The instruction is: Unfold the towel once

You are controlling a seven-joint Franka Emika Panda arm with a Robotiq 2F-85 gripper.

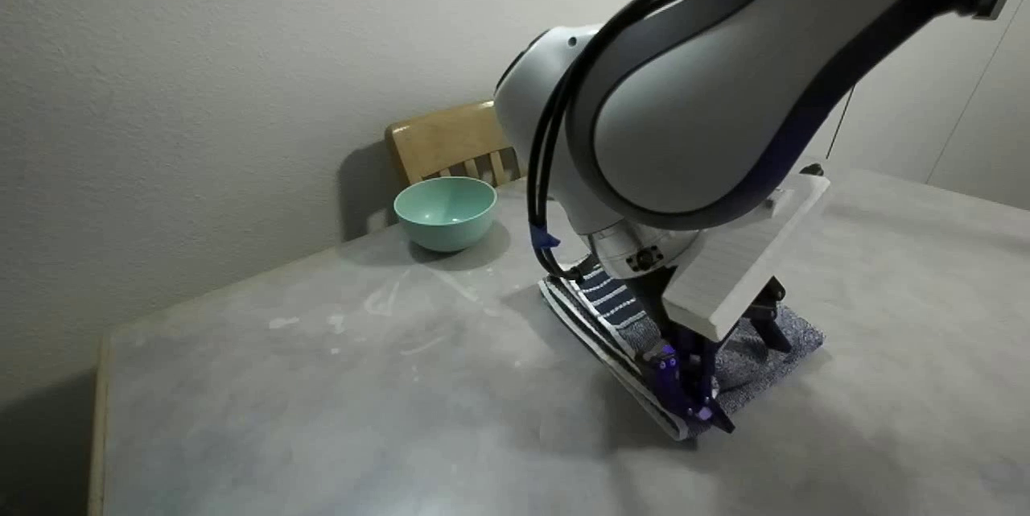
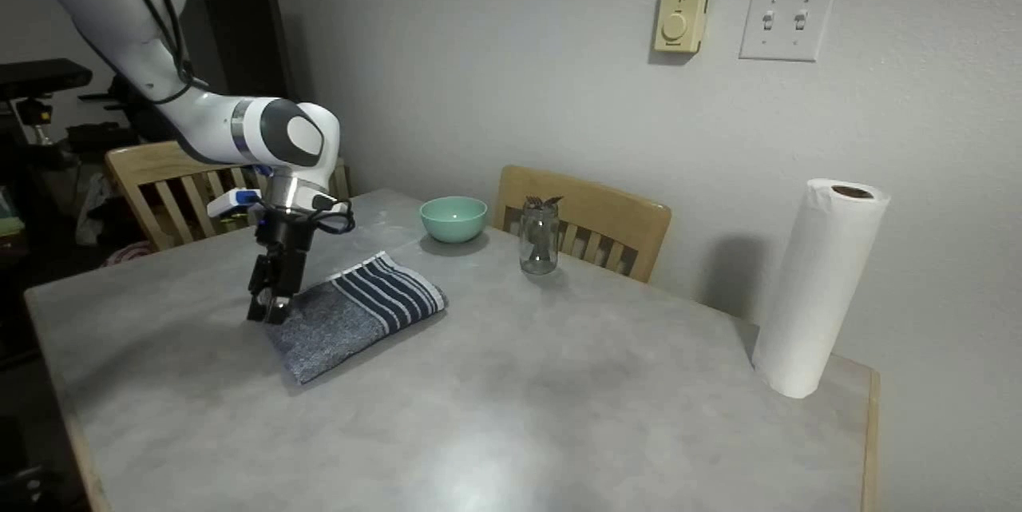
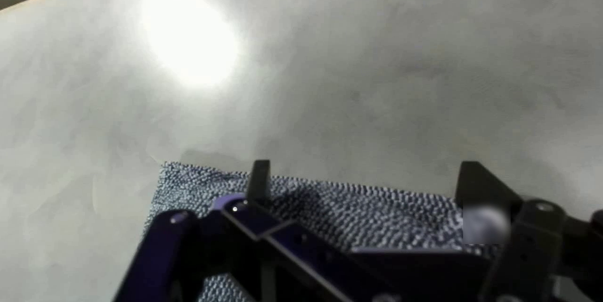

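The towel (image 2: 343, 328) lies folded on the table, blue-grey with navy and white stripes at one end. In an exterior view its layered striped edge (image 1: 615, 303) shows and the arm hides much of it. In the wrist view its plain terry part (image 3: 358, 212) fills the lower middle. My gripper (image 1: 752, 383) points down over the plain end, also seen in an exterior view (image 2: 269, 312). In the wrist view the gripper's fingers (image 3: 365, 170) are wide apart, with towel edge between and below them. I cannot tell whether the fingertips touch the towel.
A teal bowl (image 1: 445, 214) stands near the wall beyond the towel. A glass jar with utensils (image 2: 539, 240) stands beside it. A paper towel roll (image 2: 818, 288) stands upright near the table's far corner. Wooden chairs (image 2: 591, 216) stand against the table (image 2: 599, 416).
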